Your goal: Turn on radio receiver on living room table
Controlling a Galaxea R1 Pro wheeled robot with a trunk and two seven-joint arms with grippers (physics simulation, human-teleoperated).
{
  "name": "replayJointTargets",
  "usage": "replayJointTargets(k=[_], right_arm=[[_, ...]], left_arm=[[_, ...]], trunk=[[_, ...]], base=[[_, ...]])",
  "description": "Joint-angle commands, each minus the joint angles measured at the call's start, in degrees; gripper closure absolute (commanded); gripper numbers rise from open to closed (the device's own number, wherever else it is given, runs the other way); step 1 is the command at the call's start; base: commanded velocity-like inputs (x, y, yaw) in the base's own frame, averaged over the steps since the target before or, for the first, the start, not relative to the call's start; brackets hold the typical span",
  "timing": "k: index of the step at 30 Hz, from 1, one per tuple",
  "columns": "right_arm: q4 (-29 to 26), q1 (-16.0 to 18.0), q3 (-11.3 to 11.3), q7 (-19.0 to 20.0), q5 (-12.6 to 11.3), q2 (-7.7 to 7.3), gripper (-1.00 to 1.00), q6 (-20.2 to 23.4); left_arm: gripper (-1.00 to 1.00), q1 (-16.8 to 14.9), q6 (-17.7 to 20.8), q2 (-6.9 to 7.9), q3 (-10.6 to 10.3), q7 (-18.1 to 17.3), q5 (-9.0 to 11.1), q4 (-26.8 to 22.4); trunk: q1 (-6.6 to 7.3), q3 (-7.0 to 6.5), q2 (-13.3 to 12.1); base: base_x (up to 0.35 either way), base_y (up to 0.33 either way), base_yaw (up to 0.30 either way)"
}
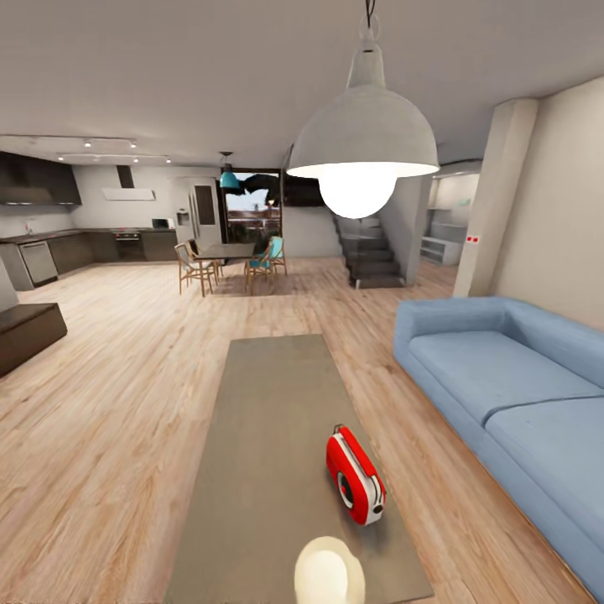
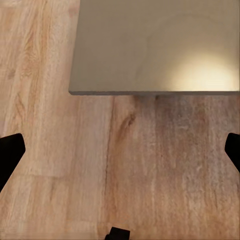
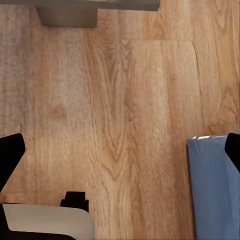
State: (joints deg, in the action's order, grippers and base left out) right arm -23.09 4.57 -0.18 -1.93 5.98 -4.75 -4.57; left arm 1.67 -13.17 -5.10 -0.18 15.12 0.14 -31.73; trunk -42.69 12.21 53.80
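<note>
The red radio receiver (image 1: 356, 476) stands on the near right part of the long grey table (image 1: 268, 403), its round dial facing the table's left side. In the left wrist view my left gripper (image 2: 120, 152) hangs open over the plank floor, its black fingertips (image 2: 10, 155) at the picture's edges, a little off a corner of the table (image 2: 150, 50). In the right wrist view my right gripper (image 3: 120, 152) is open too, above the floor between a table leg (image 3: 67, 17) and the sofa's edge (image 3: 215, 190). Neither holds anything.
A blue sectional sofa (image 1: 503, 377) runs along the table's right side. The white dome pendant lamp (image 1: 362, 143) hangs over the table and glares on its top (image 1: 329, 575). A dark bench (image 1: 25, 331) sits far left; dining table (image 1: 226, 250), kitchen and stairs (image 1: 369, 256) lie beyond.
</note>
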Motion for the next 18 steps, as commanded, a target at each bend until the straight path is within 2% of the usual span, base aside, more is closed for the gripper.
replayJointTargets(k=[1, 8, 18], right_arm=[[0.0, 0.0, 0.0, 0.0, 0.0, 0.0, -1.0, 0.0], [-0.02, 0.0, 0.0, 0.0, 0.0, 0.0, -1.0, 0.0], [-0.02, 0.0, 0.0, 0.0, 0.0, 0.0, -1.0, 0.0]], left_arm=[[-1.0, 0.0, 0.01, 0.0, 0.0, 0.0, 0.01, 0.0], [-1.0, 0.0, 0.08, -0.04, -0.06, 0.04, -0.05, 0.0], [-1.0, 0.0, 0.12, 0.0, -0.09, 0.14, -0.05, 0.0]], trunk=[[0.0, 0.0, 0.0], [0.0, 0.0, 0.0], [0.0, 0.0, 0.0]], base=[[0.0, 0.0, 0.082], [0.13, -0.113, 0.025], [0.193, -0.236, 0.001]])
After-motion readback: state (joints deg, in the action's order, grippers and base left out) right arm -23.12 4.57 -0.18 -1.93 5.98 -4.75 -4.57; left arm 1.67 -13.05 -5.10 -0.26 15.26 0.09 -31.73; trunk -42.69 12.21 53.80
